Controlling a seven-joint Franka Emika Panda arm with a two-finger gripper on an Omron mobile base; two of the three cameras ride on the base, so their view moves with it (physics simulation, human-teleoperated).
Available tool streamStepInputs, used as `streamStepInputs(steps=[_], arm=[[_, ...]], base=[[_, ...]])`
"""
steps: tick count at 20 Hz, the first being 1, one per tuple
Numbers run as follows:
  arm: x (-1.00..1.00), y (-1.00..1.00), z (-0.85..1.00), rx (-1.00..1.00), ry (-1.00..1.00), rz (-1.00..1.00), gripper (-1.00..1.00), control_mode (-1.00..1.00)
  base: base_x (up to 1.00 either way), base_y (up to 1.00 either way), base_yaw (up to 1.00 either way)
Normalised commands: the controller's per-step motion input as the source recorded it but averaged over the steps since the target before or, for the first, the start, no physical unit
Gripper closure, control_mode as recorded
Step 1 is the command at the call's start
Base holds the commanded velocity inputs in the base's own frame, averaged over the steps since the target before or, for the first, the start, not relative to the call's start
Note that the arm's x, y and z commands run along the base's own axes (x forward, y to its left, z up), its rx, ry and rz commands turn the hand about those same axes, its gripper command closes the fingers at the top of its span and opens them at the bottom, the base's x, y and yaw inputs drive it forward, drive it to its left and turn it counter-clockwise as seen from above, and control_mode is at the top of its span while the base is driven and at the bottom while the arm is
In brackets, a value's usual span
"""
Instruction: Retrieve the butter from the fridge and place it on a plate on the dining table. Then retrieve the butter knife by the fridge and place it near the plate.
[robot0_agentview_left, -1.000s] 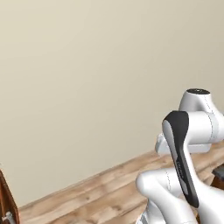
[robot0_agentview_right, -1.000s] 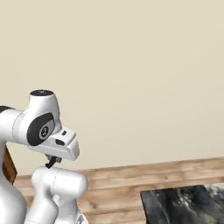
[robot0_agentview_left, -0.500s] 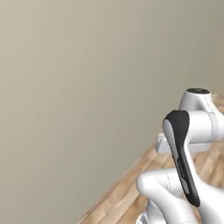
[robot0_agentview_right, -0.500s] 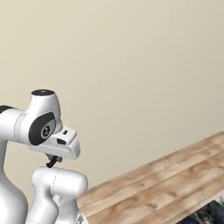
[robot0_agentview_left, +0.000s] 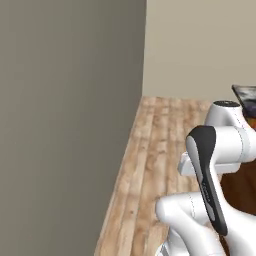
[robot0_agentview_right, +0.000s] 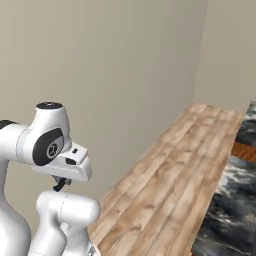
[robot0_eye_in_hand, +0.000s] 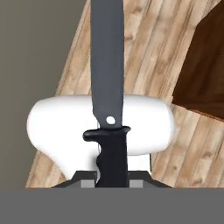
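While our gripper (robot0_eye_in_hand: 112, 177) is clamped on the butter knife (robot0_eye_in_hand: 107, 87) by its black handle, we see its blade pointing straight away from the fingers.

A dull grey-brown wall (robot0_agentview_left: 65, 125) is taking up the left half of the frame, running down to the bottom edge. A paler beige wall (robot0_agentview_left: 200, 45) is standing across the upper right, meeting it at a vertical corner. A wood plank floor (robot0_agentview_left: 150, 165) is stretching from the centre toward the bottom. At the right edge, a corner of the marbled dining table (robot0_agentview_left: 246, 97) is showing, near the white arm (robot0_agentview_left: 215, 200) folding up from the lower right.
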Motion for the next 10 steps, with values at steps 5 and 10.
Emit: streamStepInputs(steps=[5,10], arm=[[0.0,0.0,0.0,0.0,0.0,0.0,1.0,1.0],[0.0,0.0,0.0,0.0,0.0,0.0,1.0,1.0]], base=[[0.68,0.34,-0.82],[0.91,0.42,-0.72]])
